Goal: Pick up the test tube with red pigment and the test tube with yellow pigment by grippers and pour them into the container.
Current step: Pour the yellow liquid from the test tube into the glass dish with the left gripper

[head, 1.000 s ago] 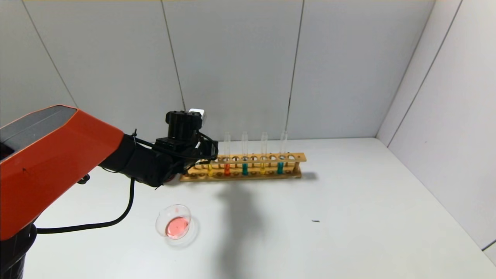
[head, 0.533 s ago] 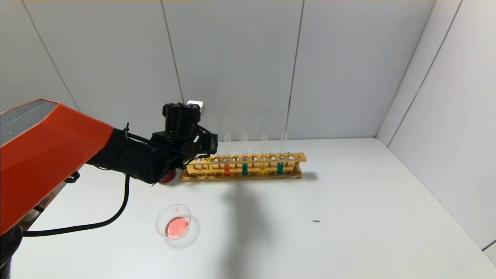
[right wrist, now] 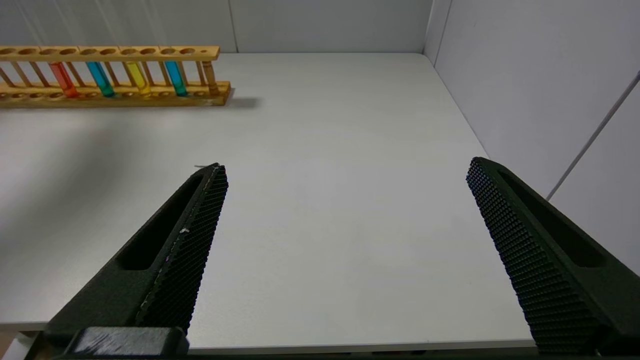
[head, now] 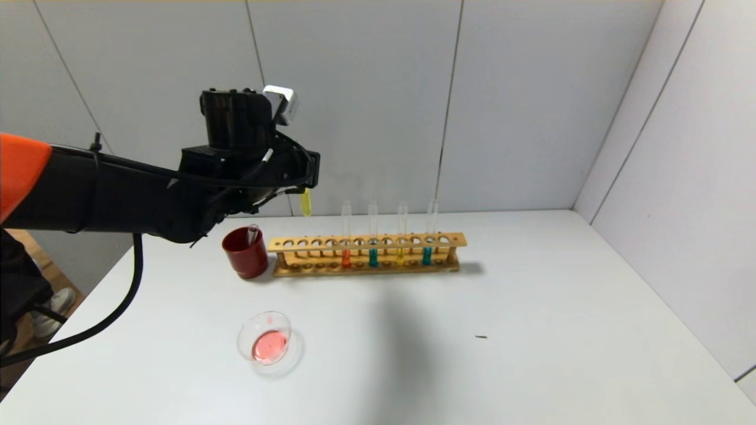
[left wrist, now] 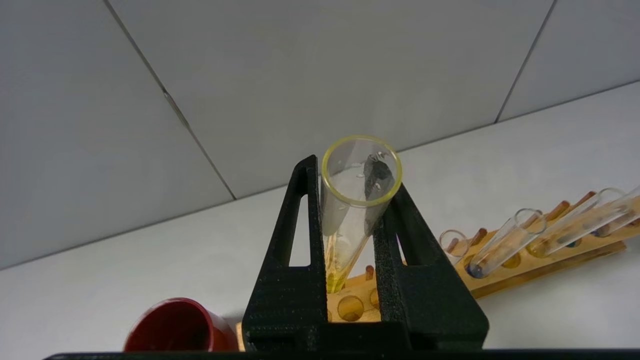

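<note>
Yellow-pigment test tube (left wrist: pixel 356 200) is clamped between the fingers (left wrist: pixel 295 250) of the left gripper (head: pixel 304 192), upright, raised above the left end of the wooden rack (head: pixel 366 255). One orange-red tube (head: pixel 346 257), two teal tubes and one further yellow tube stand in the rack. Glass dish (head: pixel 266 339), holding red liquid, sits on the table near the rack. Dark red cup (head: pixel 245 252) stands just beside the rack's left end. Right gripper (right wrist: pixel 345 235) hangs well apart from the rack, fingers spread wide.

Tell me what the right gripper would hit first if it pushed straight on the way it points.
Likely nothing soon: the open right gripper points across bare table toward the back wall. The rack sits off to one side of its line.
</note>
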You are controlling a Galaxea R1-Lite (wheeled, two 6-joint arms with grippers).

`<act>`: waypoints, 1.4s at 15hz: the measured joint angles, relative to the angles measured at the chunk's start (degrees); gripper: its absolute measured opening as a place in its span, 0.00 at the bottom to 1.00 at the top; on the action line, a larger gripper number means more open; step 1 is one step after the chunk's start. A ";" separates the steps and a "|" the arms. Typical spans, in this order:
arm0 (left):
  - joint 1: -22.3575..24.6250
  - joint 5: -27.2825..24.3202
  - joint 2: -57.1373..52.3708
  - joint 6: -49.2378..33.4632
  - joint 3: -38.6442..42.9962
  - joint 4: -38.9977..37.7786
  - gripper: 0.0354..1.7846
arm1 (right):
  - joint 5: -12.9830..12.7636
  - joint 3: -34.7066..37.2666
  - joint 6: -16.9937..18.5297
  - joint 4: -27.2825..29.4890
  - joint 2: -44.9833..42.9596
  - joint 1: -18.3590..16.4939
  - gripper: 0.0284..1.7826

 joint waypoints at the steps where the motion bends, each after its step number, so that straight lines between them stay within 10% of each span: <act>1: 0.00 0.05 -1.43 0.35 0.16 0.20 0.16 | 0.02 0.00 0.00 0.00 0.00 0.00 0.98; 13: 3.15 -1.11 -23.61 13.73 34.39 -11.18 0.16 | 0.00 0.00 0.00 0.02 0.00 0.00 0.98; 21: 12.74 -22.41 -20.42 33.18 57.16 -41.01 0.16 | 0.02 0.00 0.00 0.02 0.00 0.00 0.98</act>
